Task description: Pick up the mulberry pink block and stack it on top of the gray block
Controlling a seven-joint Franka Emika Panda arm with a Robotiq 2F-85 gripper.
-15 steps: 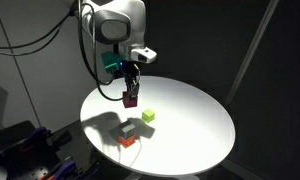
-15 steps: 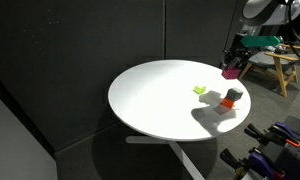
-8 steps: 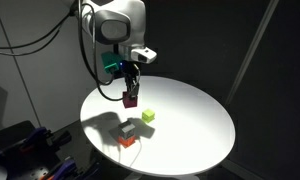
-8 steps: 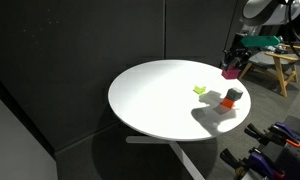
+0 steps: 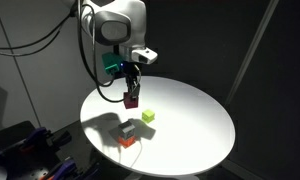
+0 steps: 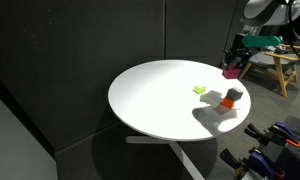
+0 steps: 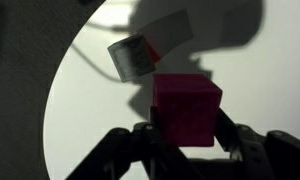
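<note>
Black curtains are closing in a dim room around a round white table (image 5: 190, 125), whose smooth matte top is catching hard light and throwing sharp shadows. In an exterior view a wooden chair (image 6: 281, 64) is showing behind the table.

The white, glossy, rounded arm (image 5: 118, 22) is reaching down over the table's edge. The gripper (image 5: 131, 96) is clamping the mulberry pink block (image 5: 131, 100) between its dark fingers (image 7: 228, 133), one on each side face. The block is hanging in the air above the tabletop, touching nothing but the fingers. In the wrist view the block (image 7: 185, 105) is showing as a crisp-edged magenta cube with flat, plain faces, and the gripper (image 7: 187, 128) is pressing in from both sides.

The gray block (image 5: 125, 129) is sitting on another block, well apart from the pink one. It is a dull, matte cube. An orange-red cube (image 5: 128, 142) is touching it. It is lying under the gray block. In the wrist view the gray block (image 7: 130, 58) is looking tilted relative to the pink cube, with a thin red strip along one edge.

A yellow-green cube (image 5: 148, 116) is resting alone near them, apart from both.
</note>
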